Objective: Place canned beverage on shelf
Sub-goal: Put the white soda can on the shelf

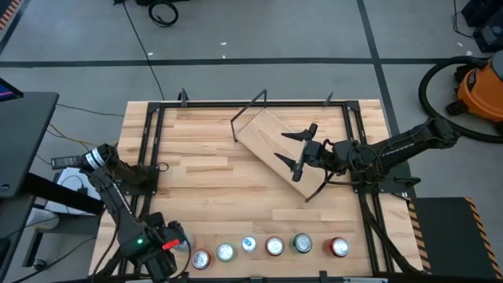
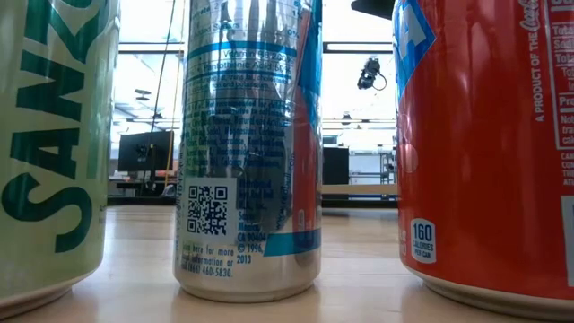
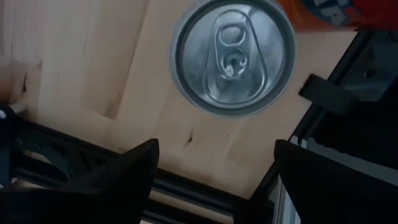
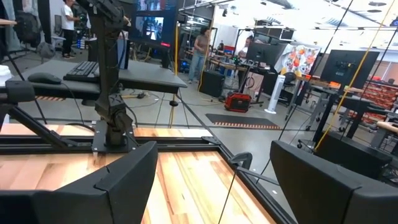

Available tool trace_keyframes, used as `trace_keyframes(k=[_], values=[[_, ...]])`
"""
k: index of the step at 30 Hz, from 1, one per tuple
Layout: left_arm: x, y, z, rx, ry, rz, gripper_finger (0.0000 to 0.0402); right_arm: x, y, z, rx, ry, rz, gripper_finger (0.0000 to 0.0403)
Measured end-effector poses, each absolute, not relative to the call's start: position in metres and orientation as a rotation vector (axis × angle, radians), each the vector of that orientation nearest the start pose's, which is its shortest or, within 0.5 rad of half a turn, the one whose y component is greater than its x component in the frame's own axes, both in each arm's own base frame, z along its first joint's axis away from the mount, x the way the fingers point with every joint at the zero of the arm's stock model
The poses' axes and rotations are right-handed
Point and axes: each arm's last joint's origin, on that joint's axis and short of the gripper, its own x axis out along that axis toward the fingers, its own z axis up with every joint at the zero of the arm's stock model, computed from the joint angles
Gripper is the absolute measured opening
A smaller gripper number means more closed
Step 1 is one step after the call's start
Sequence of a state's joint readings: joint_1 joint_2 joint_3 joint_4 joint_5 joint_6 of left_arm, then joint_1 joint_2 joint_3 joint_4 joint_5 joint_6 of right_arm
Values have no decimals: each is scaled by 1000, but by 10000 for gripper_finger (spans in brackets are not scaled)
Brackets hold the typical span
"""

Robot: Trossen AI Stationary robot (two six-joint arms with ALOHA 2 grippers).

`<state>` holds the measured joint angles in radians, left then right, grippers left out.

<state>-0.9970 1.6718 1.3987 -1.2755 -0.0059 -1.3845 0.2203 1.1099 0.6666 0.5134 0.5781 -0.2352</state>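
Left hand [image 3: 214,165] open above leftmost can [image 3: 234,57]: rigid, slick, thin-walled, likely light; grip mid-body; right hand [image 1: 299,154] open over shelf [image 1: 271,140].

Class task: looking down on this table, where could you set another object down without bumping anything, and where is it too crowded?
Free: the bare tabletop between the tilted shelf and the left arm's base, and the strip between shelf and row of cans. Crowded: the near edge along the cans.

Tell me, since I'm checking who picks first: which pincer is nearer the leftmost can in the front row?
Left. The left pincer hangs open just beside the leftmost can, at the table's front edge. The right pincer is open far back over the tilted shelf.
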Motion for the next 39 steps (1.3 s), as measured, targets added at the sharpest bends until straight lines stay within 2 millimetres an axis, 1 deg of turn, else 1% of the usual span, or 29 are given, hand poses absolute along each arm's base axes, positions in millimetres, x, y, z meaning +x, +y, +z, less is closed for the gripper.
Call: trace_keyframes(k=[4,10,17,20,24,26,31,36,39], values=[[165,-252,261,-299,1519,280,330,239,37,296,-205,-23,-362,323],[166,-252,261,-238,1519,209,330,239,37,295,-198,-24,-360,323],[165,-248,261,-231,1505,274,333,239,37,295,-200,-24,-359,323],[166,-249,261,-244,1499,269,351,239,37,295,-201,-24,-358,323],[166,-250,261,-250,1492,265,389,239,38,295,-202,-27,-334,323],[166,-250,261,-242,1478,272,396,239,38,295,-203,-29,-321,323],[169,-249,262,-208,1392,286,392,239,39,296,-204,-30,-315,323],[171,-250,261,-194,1368,267,392,239,39,295,-204,-29,-315,323],[173,-253,256,-176,1348,282,392,239,39,295,-204,-30,-314,323]])
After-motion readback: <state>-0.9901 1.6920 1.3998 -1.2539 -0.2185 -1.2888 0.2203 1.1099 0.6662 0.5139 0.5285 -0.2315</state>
